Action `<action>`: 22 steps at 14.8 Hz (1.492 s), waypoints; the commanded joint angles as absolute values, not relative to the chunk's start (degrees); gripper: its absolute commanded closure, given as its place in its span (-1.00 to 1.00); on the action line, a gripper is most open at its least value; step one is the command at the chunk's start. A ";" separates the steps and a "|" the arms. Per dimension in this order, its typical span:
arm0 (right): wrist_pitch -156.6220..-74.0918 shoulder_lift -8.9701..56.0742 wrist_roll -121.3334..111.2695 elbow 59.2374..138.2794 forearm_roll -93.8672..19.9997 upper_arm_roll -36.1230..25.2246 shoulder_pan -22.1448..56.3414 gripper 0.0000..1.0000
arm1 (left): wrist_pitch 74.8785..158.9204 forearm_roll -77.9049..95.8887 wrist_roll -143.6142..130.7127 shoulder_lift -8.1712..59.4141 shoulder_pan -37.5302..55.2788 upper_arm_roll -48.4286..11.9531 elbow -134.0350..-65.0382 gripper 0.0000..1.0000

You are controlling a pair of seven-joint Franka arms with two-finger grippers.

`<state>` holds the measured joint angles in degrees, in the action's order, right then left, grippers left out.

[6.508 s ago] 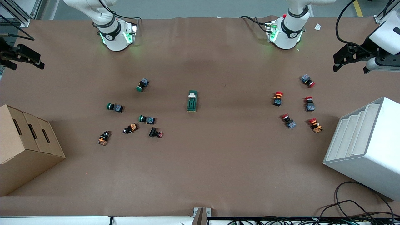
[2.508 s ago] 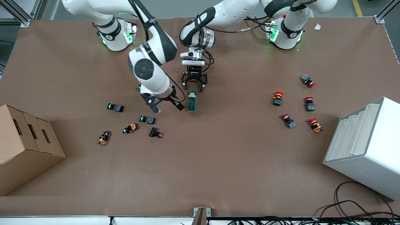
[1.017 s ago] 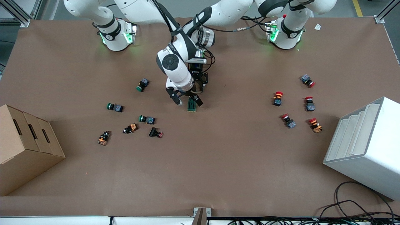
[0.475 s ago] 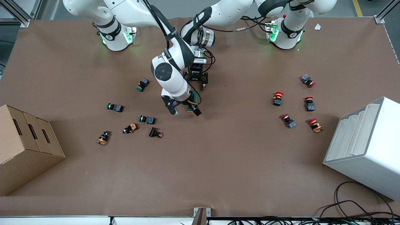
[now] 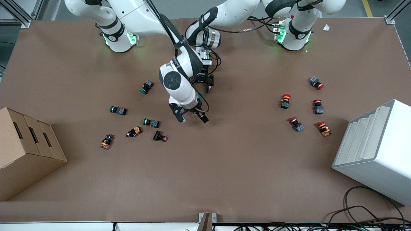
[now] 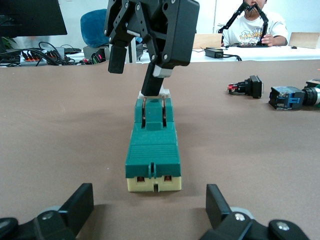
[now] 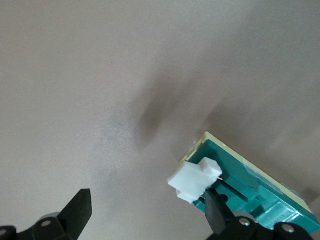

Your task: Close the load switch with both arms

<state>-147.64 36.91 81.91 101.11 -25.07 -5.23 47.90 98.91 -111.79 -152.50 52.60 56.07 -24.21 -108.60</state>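
The load switch (image 6: pixel 152 145) is a dark-green block with a cream end, lying in the middle of the table. In the front view my right arm hides most of it. My left gripper (image 6: pixel 150 205) is open and low on the table, its fingers (image 6: pixel 80 205) on either side of the cream end and apart from it. My right gripper (image 5: pixel 191 118) is open over the switch's other end. In the right wrist view, one finger (image 7: pixel 217 210) stands against the white lever (image 7: pixel 195 180). The lever also shows in the left wrist view (image 6: pixel 165 92), beside the right gripper's finger.
Green and orange push buttons (image 5: pixel 151 122) lie toward the right arm's end, by a cardboard box (image 5: pixel 25 150). Red push buttons (image 5: pixel 285 100) lie toward the left arm's end, by a white rack (image 5: pixel 375 150). Cables hang at the table's near edge.
My right gripper has moved along the switch toward the front camera and now hides it in the front view. The left gripper has stayed at the switch's end nearer the bases.
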 commanded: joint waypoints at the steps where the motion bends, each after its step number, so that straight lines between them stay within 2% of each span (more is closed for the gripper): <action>1: -147.92 40.33 80.08 96.69 -24.87 -5.19 46.67 -1.00 | 100.55 -111.80 -153.99 55.55 56.16 -23.91 -107.49 -0.98; 6: -147.83 44.12 77.97 93.34 -24.70 -5.27 45.44 -1.00 | 100.55 -111.71 -153.90 55.37 56.07 -23.99 -107.49 -0.98; 13: -146.35 43.68 75.06 93.43 -24.70 -5.36 44.21 -1.00 | 100.55 -111.71 -153.46 55.02 55.90 -23.99 -107.40 -0.98; 17: -134.42 40.01 68.05 92.03 -24.70 -8.86 42.28 -1.00 | 101.34 -110.48 -153.28 54.23 55.81 -24.43 -105.91 -0.98; 22: -113.94 31.13 41.11 92.02 -24.43 -22.82 41.84 -1.00 | 103.97 -97.76 -143.63 51.86 55.64 -25.31 -98.98 -0.98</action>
<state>-120.03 36.00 51.39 89.75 -24.83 -18.69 42.62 102.20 -102.61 -148.45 52.61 56.00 -24.56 -102.68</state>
